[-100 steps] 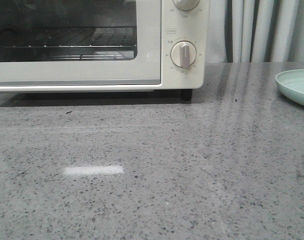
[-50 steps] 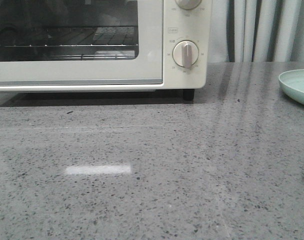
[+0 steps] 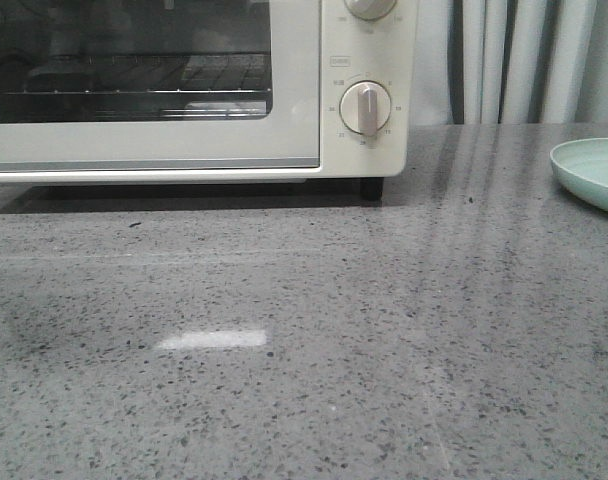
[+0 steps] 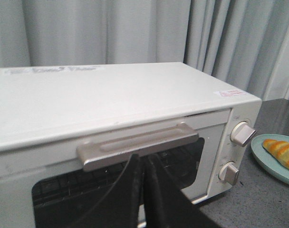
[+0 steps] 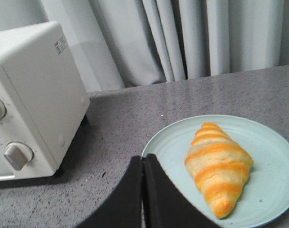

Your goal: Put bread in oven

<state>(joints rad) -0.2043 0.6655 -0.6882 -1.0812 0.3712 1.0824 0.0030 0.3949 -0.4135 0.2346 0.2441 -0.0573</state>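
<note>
The front view cuts off the oven (image 3: 199,90) at its top and left side, and only a sliver of the plate (image 3: 589,170) shows at the right edge; neither arm appears there. The left gripper (image 4: 143,164) has its dark fingers pressed together, holding nothing, just below the oven's metal door handle (image 4: 137,145); whether it touches the handle is unclear. The right gripper (image 5: 143,166) is likewise closed and empty, at the plate's rim. The bread (image 5: 218,166), striped golden and cream with tapered ends, lies on the pale green plate on the speckled grey counter (image 3: 304,340).
</note>
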